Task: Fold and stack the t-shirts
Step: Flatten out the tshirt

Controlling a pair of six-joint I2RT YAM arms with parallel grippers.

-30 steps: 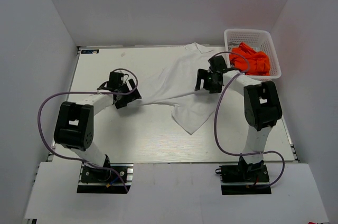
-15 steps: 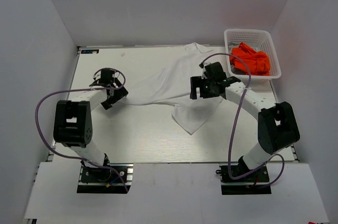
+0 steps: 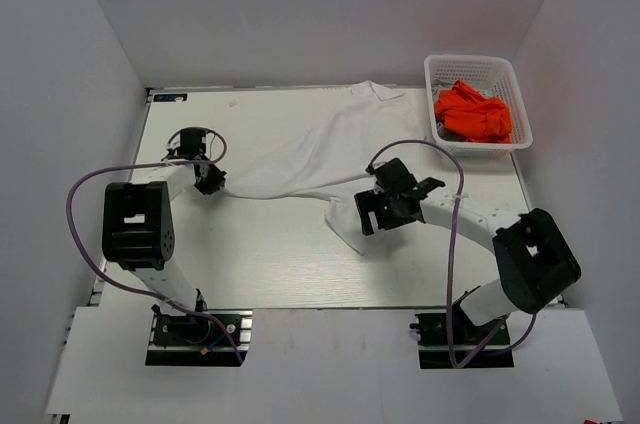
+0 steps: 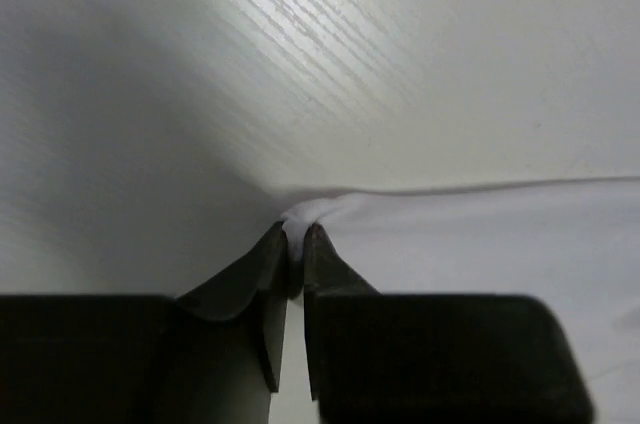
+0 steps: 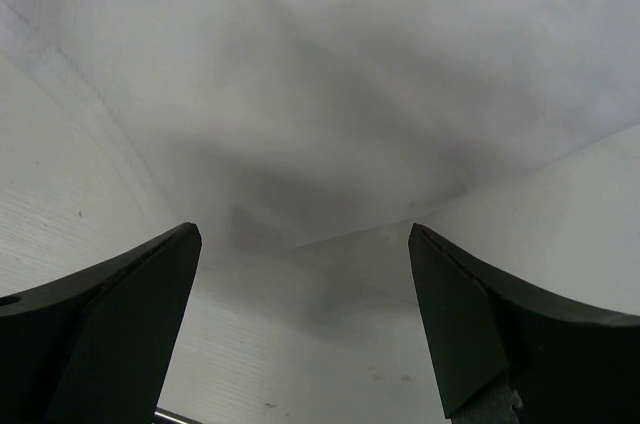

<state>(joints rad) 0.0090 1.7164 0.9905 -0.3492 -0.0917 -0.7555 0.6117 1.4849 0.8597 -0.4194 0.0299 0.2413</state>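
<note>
I see the white t-shirt [image 3: 330,149] spread out on the table [image 3: 250,264], crumpled rather than flat. Its long axis runs across the table from the left side toward the far right, tilted a little. The collar end points to the far right corner, near the basket [image 3: 432,69], and a pulled-out tip points left. A second lobe of the cloth hangs toward the near edge and ends in a point. My left gripper [image 3: 210,182] is at that left tip. In the left wrist view it [image 4: 296,244] is clenched on a small fold of the white cloth, with the fabric bunched between the two dark fingers. My right gripper [image 3: 375,216] hovers over the near lobe of the same shirt. From the right wrist view it [image 5: 300,244] is released, with both fingers spread wide, nothing between them, and the shirt edge and bare table below. The orange t-shirt [image 3: 472,112] sits bunched in a heap inside the white lattice basket at the far right corner. A small dark sticker [image 3: 170,97] lies at the table's far left corner, and its writing is too small for me to read.
</note>
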